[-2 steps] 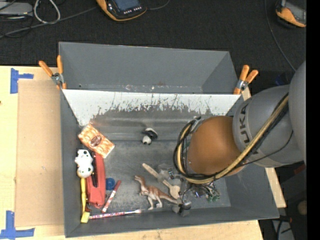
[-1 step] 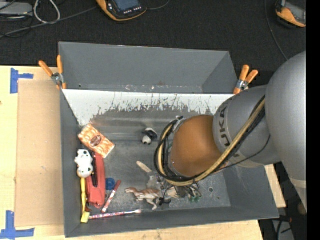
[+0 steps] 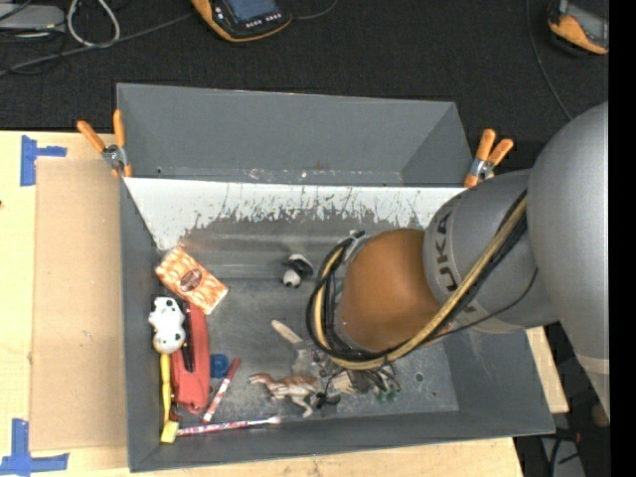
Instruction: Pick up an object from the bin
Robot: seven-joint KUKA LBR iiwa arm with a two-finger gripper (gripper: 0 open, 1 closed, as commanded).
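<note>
**Gripper low over the brown figure near the front wall; grasp unconfirmed**

Nearest the front wall of the bin [image 3: 298,147] a red-and-white pencil [image 3: 231,425] lies flat along the floor. Just behind it, about mid-width, lies a small brown animal figure [image 3: 290,388] on its side, limbs spread. The gripper [image 3: 332,372] is down at that figure's right end, under the arm's orange cover [image 3: 390,286]. The cover hides it, so I cannot tell whether it stands wide, narrow or closed on anything. Some small green bits [image 3: 386,391] lie just right of it.

Behind the figure a short pale wooden stick [image 3: 286,332] lies apart from it. To the left, well clear, a red tool [image 3: 191,361], a black-and-white plush animal [image 3: 167,326] and an orange patterned packet [image 3: 191,279] lie together by the left wall. Farther back, a small black-and-white object [image 3: 294,272] sits alone.

Risks, as judged:
- The figure is thin and irregular; a closure on a leg or tail could let it twist out on lifting.
- The green bits are close enough to be caught along with it.
- Contact is hidden, so an empty closure would not be detected from this view.
- The cables [image 3: 323,306] looped at the wrist hang low and could drag the stick.
</note>
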